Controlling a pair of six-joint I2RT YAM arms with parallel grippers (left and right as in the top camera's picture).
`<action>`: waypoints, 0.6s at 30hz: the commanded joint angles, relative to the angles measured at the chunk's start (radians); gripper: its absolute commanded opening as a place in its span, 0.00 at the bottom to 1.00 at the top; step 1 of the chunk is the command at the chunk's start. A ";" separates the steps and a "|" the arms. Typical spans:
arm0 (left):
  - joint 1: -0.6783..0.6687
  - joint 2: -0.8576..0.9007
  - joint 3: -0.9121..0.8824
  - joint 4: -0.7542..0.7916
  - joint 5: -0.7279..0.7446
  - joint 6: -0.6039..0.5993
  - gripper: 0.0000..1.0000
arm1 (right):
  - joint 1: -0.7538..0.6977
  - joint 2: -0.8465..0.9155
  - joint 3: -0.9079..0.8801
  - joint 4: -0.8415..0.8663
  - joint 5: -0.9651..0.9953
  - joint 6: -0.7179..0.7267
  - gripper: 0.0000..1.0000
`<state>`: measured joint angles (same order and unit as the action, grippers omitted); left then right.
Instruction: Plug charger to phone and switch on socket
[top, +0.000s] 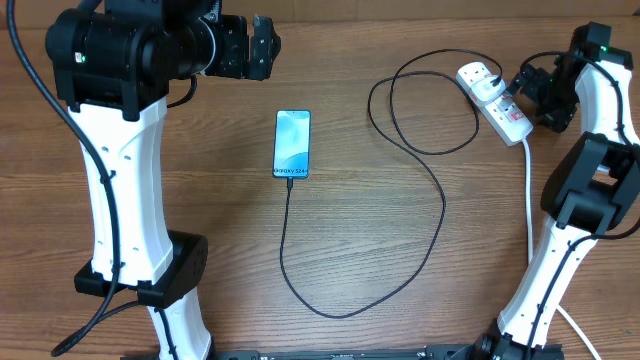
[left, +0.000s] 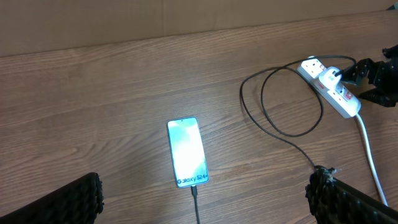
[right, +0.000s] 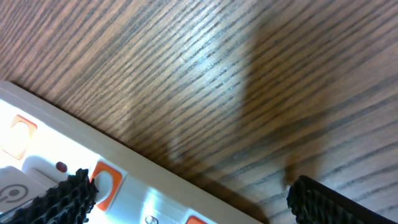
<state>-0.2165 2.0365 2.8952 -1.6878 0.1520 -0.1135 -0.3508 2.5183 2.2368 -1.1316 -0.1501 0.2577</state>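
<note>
The phone (top: 292, 143) lies flat mid-table, cyan screen up, "Galaxy S24" at its near edge; it also shows in the left wrist view (left: 187, 152). The charger cable (top: 440, 200) has its tip in the phone's near edge and loops round to a plug in the socket (top: 492, 100), a white power strip at the far right. My left gripper (left: 205, 199) is open, raised behind the phone. My right gripper (right: 186, 199) is open, hovering low beside the socket's red switches (right: 102, 185); one fingertip is beside a switch.
The socket's thick white lead (top: 529, 200) runs down the right side toward the table front, beside the right arm's base. The left arm's base (top: 150, 270) stands front left. The cable loop covers the centre-right of the wooden table.
</note>
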 joint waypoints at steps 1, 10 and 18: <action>0.002 0.004 0.000 -0.002 -0.006 -0.006 1.00 | 0.009 0.026 0.008 -0.026 0.022 -0.021 1.00; 0.002 0.004 -0.001 -0.002 -0.006 -0.006 1.00 | 0.009 0.027 0.008 -0.047 0.022 -0.023 1.00; 0.002 0.004 0.000 -0.002 -0.006 -0.006 1.00 | 0.011 0.029 0.008 -0.040 0.018 -0.023 1.00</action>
<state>-0.2165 2.0365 2.8952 -1.6878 0.1520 -0.1135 -0.3508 2.5183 2.2433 -1.1561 -0.1413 0.2573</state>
